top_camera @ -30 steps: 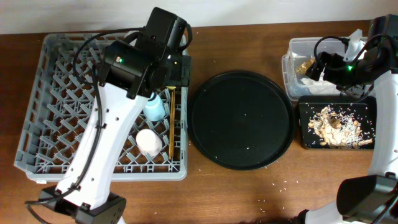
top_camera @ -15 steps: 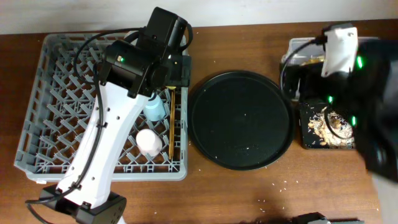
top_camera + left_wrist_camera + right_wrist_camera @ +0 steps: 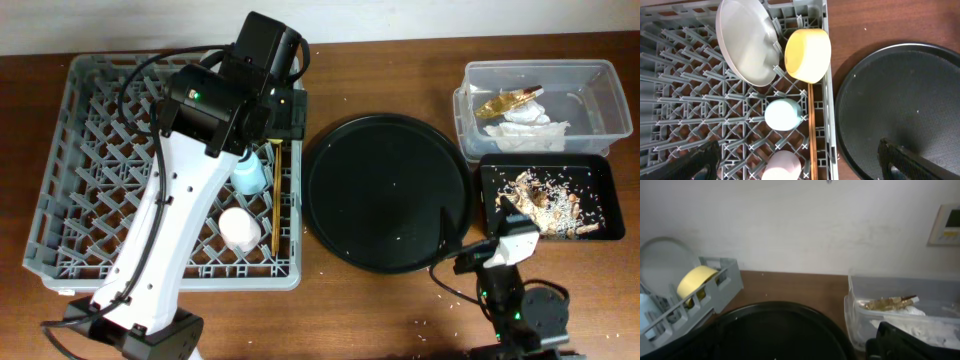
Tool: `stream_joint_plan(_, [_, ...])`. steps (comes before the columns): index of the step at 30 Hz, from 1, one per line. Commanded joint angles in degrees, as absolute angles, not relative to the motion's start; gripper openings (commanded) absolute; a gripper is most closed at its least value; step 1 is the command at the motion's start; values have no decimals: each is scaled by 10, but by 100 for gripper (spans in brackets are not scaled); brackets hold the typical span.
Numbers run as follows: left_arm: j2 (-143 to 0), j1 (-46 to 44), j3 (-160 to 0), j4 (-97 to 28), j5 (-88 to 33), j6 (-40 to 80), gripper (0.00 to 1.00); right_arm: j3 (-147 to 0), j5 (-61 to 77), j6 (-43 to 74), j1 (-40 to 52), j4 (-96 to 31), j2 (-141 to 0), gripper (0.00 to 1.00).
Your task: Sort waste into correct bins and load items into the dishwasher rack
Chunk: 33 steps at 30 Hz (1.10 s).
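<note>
The grey rack [image 3: 90,190] holds the pale plate [image 3: 747,42], yellow bowl [image 3: 807,54], blue cup [image 3: 783,114], pink cup [image 3: 782,167] and chopsticks [image 3: 811,130]. My left gripper [image 3: 800,165] hangs open and empty above the rack's right side. The clear tub [image 3: 590,85] holds the gold wrapper [image 3: 505,101] and white napkins [image 3: 525,130]. The black rectangular tray [image 3: 595,168] holds the food scraps [image 3: 545,205]. My right gripper [image 3: 790,345] is open and empty, high above the table's front right, facing the tub [image 3: 900,287].
The large round black tray [image 3: 388,192] lies between the rack and the bins, with a few crumbs on it. Small crumbs lie on the wooden table near the front edge. A white wall stands behind the table.
My right arm has drawn back from over the tub and black tray to the front edge of the table. The left arm and the rack's contents have not moved.
</note>
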State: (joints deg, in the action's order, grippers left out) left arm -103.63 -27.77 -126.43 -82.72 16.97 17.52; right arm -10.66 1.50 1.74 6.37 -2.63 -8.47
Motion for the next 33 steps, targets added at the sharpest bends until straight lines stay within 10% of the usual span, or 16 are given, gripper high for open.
stream_joint_plan(1, [-1038, -276, -1266, -826, 176, 169, 99, -43, 26, 27, 59, 14, -32, 98])
stream_joint_plan(27, [-1037, -272, -1266, -862, 200, 168, 99, -3, 30, 26, 60, -43, -3, 99])
stream_joint_plan(33, [-881, -182, -1128, -645, 54, 15, 99, -3, 30, 26, 60, -43, -3, 98])
